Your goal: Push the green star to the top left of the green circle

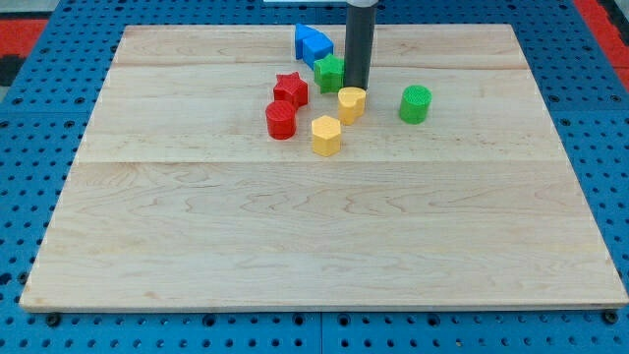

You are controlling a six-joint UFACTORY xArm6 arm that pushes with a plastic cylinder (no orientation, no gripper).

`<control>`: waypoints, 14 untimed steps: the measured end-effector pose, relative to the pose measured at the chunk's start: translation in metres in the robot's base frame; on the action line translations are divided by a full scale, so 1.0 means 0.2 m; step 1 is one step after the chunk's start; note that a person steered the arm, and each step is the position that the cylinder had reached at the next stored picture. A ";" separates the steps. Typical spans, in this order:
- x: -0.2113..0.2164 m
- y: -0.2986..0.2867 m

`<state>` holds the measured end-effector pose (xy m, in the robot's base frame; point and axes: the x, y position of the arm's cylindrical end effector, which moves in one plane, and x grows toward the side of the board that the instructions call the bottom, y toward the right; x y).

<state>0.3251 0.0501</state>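
Note:
The green star (328, 72) lies near the view's top centre, partly hidden behind my rod. The green circle (415, 103) stands to its right and a little lower, apart from it. My tip (356, 87) rests on the board right beside the green star's right side and just above the yellow heart-shaped block (351, 103), between the star and the green circle.
A blue block (312, 43) sits just above-left of the green star. A red star (290, 89) and a red cylinder (281, 120) lie to the left. A yellow hexagon block (326, 136) lies below. The wooden board (314, 236) sits on a blue pegboard.

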 end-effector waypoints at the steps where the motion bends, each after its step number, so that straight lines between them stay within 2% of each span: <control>1: -0.02 0.00; 4: -0.45 0.07; 5: -0.60 -0.02; 6: -0.66 -0.19; 9: -0.66 -0.82; 10: -0.58 -0.89; 12: -0.45 -0.81; 14: -0.33 -0.49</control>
<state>0.2582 -0.0487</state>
